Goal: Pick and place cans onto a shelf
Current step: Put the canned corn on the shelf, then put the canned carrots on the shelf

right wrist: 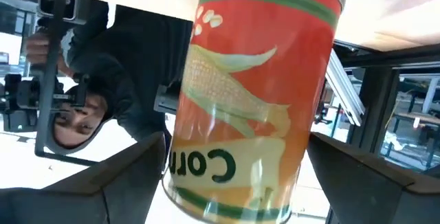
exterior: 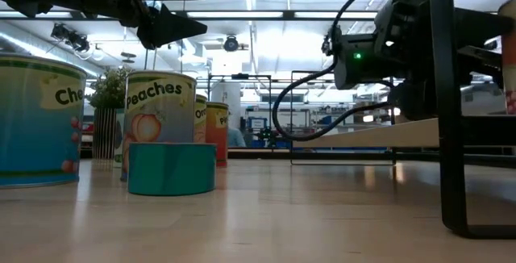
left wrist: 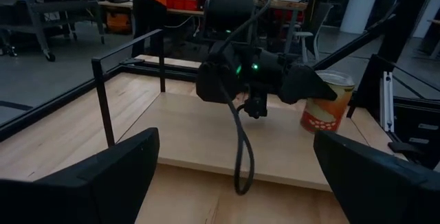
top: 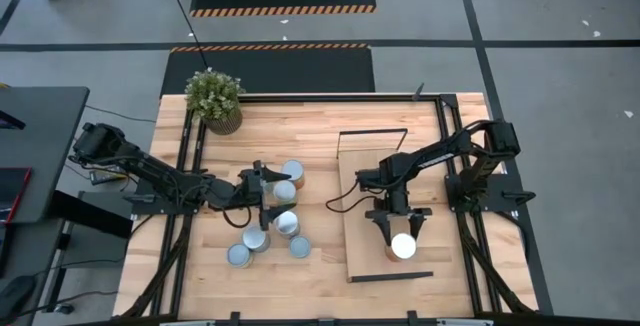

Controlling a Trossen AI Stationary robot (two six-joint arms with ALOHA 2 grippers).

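An orange corn can stands upright on its base on the light-wood shelf, near the shelf's near end. Its pale top shows from above. My right gripper is open, one finger on either side of this can, a narrow gap at each. Several more cans stand on the tabletop left of the shelf, among them a Peaches can and a low teal tin. My left gripper hangs open above that group, holding nothing.
A potted plant stands at the table's far left corner. The shelf's black end frames rise at its far and near ends. Black rails run along the table's sides. A person stands in the room beyond the table.
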